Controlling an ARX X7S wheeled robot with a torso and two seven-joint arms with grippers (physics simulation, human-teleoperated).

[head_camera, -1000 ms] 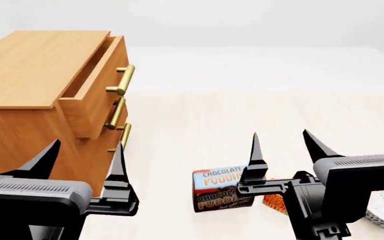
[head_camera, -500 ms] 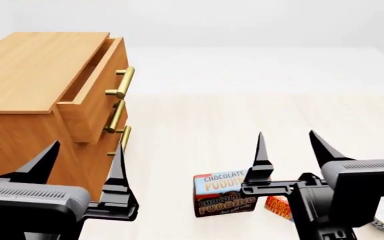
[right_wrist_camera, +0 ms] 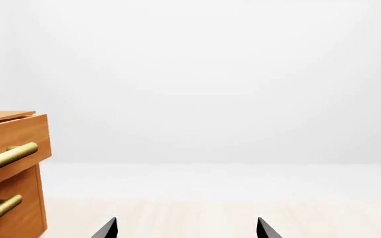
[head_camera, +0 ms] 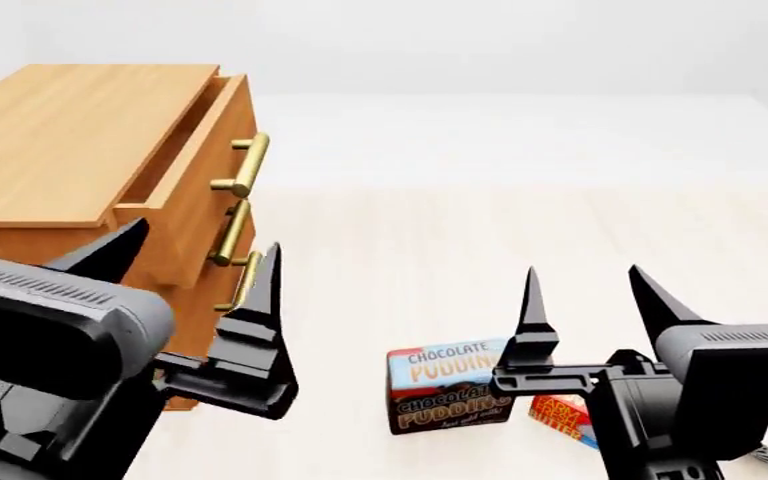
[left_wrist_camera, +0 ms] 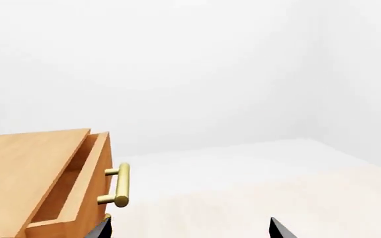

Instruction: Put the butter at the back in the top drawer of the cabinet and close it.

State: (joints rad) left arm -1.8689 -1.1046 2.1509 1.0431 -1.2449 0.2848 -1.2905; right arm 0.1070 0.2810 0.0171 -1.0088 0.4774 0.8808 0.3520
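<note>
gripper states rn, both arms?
Left gripper: open, holding nothing.
Right gripper: open, holding nothing.

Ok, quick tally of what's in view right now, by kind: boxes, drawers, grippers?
Food boxes: 2, the pudding box and the butter
Cabinet: 1
Drawers: 3, the top drawer pulled open, two lower drawers below
Brass handles: 3
Grippers: 2, the left gripper and the right gripper, both empty
Total: 11

Bright, even, sharp simulator renders with faint, soft shadows.
</note>
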